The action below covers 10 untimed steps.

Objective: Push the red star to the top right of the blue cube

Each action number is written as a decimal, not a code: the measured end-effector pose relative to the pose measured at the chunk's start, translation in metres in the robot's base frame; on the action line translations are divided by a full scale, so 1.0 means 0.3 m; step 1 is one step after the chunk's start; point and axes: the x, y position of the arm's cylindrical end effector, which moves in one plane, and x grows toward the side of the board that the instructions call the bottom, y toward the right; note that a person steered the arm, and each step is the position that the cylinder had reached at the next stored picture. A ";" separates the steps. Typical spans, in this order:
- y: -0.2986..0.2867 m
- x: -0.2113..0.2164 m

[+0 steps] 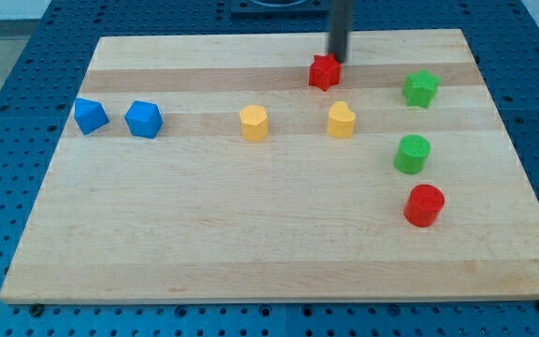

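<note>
The red star [324, 72] lies near the view's top, right of centre. My tip [336, 58] stands just above and to the right of it, touching or nearly touching its upper right edge. The blue cube [143, 120] sits far to the view's left, in the upper half of the board. A second blue block [90, 116], of a flatter angular shape, lies just left of the cube.
A yellow hexagonal block [254, 123] lies between star and cube, and a yellow heart-like block [342, 121] lies below the star in the view, slightly to its right. A green star [420, 89], a green cylinder [413, 153] and a red cylinder [424, 205] stand on the right. The wooden board [251, 253] rests on a blue perforated table.
</note>
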 end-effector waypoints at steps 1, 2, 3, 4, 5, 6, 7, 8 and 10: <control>0.154 0.060; -0.242 0.075; -0.691 0.034; -0.688 0.014; -0.360 0.014; -0.135 0.090; -0.357 0.149; -0.716 0.143; -0.413 0.218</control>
